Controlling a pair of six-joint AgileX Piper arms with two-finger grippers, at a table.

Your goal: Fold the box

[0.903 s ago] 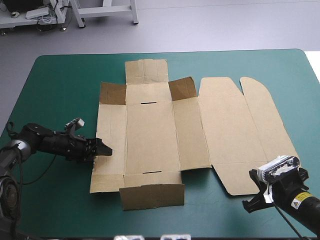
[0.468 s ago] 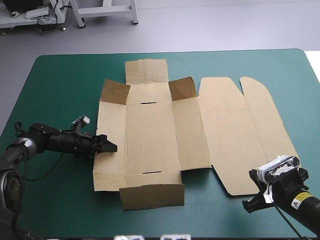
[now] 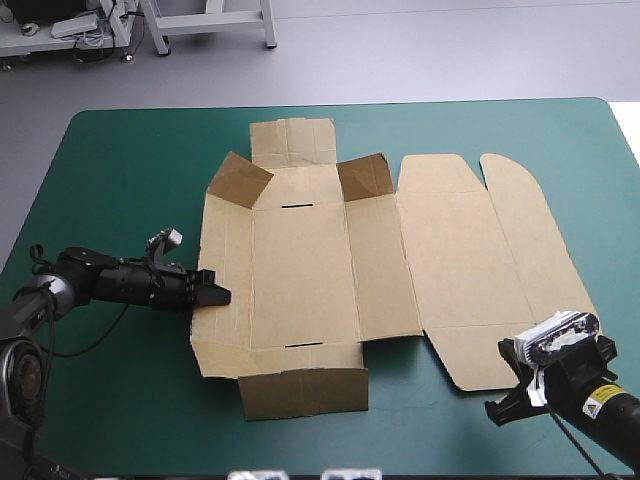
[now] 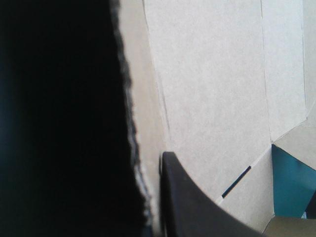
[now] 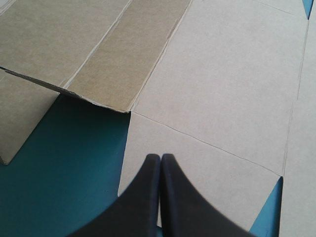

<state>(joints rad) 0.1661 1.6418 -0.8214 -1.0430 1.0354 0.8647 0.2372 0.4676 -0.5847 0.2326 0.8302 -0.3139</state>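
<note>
**A:** High view: box point(image 3: 300, 270) is laid out mid-tabletop point(image 3: 120, 170) on the teal-green cover, mostly flat. Near wall is stood up, and the two far corner flaps are tilted up. Lid panel is flat, toward the right edge.

**B:** Left gripper?

**A:** Left gripper point(image 3: 222, 296) is set at the box's left wall, about midway along it. The wall's outer edge is lifted slightly off the cover. In the left wrist view, one black finger point(image 4: 197, 212) is seen on the wall's inner face, with the board's cut edge just beside it. The other finger is lost in the dark beyond that edge. Fingers are read as pinching the wall, nearly together.

**B:** Right?

**A:** Right gripper point(image 3: 492, 411) is held near the tabletop's near edge, by the lid's near right corner. In the right wrist view, the fingers are pressed together into one point with nothing between them. The lid's near flap is seen just ahead of the tips. Contact with the board can't be told.
</note>
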